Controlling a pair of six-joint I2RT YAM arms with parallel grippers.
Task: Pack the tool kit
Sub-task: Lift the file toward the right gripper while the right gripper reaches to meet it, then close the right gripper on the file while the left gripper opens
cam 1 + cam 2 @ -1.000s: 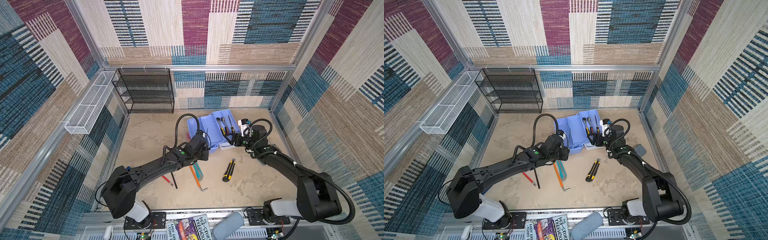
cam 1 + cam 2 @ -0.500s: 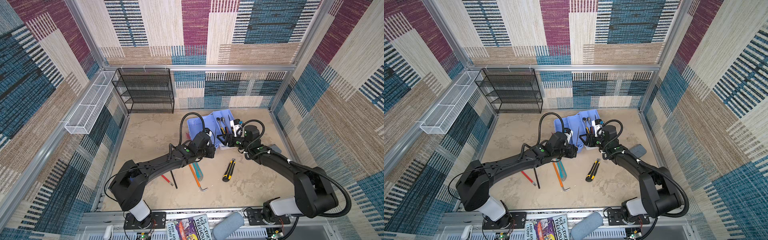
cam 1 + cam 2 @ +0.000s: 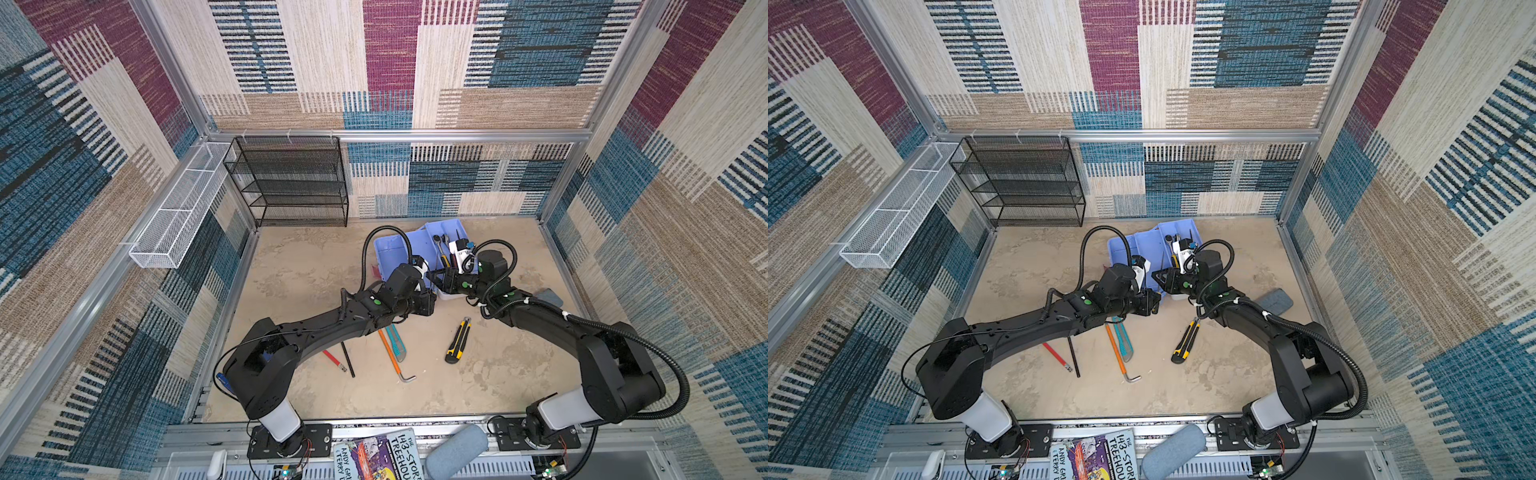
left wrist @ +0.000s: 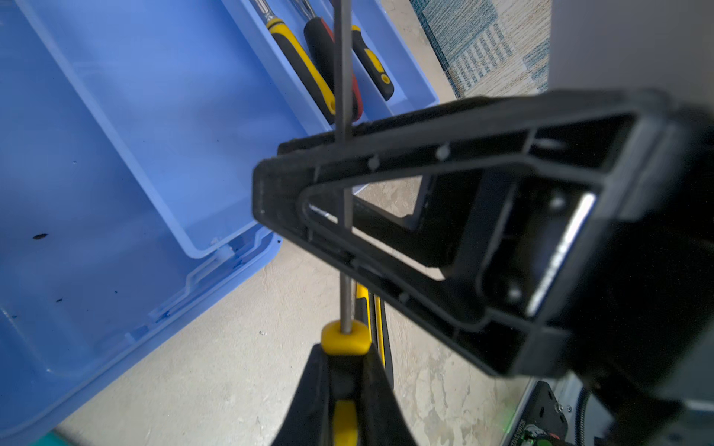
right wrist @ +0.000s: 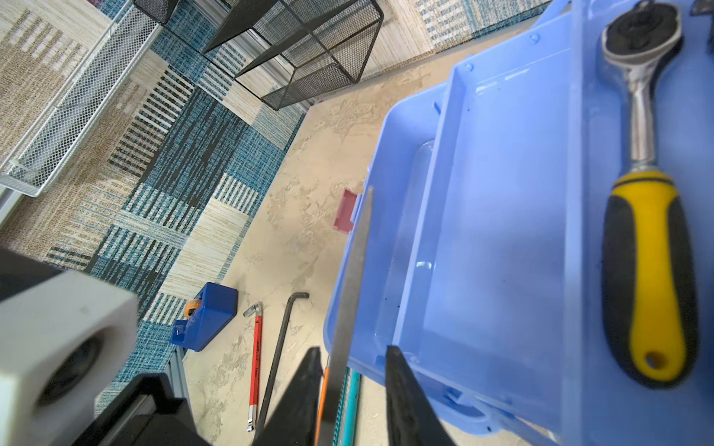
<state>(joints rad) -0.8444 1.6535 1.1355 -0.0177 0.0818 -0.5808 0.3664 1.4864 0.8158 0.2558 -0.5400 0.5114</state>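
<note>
Between the two tools: a screwdriver point(image 4: 345, 305) with a black-and-yellow handle and a bare steel shaft, held clear of the tabletop point(image 3: 311, 270).
State of the left tool point(image 4: 344, 357): closed tight on the screwdriver's handle, just behind the yellow collar.
State of the right tool point(image 5: 352, 349): parted; the shaft stands between its fingers point(image 5: 405, 394) with a clear gap on one side, so nothing is clamped.
Ahead of both tools: the tool kit box point(image 3: 390, 253), lavender-blue and open, resting on the tabletop; the shaft points toward it.
Beside the right tool, inside the box: a tray point(image 5: 502, 193), one compartment of which holds a ratchet wrench point(image 5: 649, 270).
On the box wall nearest the left tool: a pink latch point(image 5: 345, 212).
Behind the left tool, on the tabletop: a teal cutter point(image 3: 395, 344), an orange hex key point(image 3: 390, 353), a black hex key point(image 3: 347, 359) and a red hex key point(image 3: 333, 360), lying loose.
Behind the right tool: a black-and-yellow utility knife point(image 3: 458, 340); a grey pouch point(image 3: 548, 297) lies to that tool's outer side.
</note>
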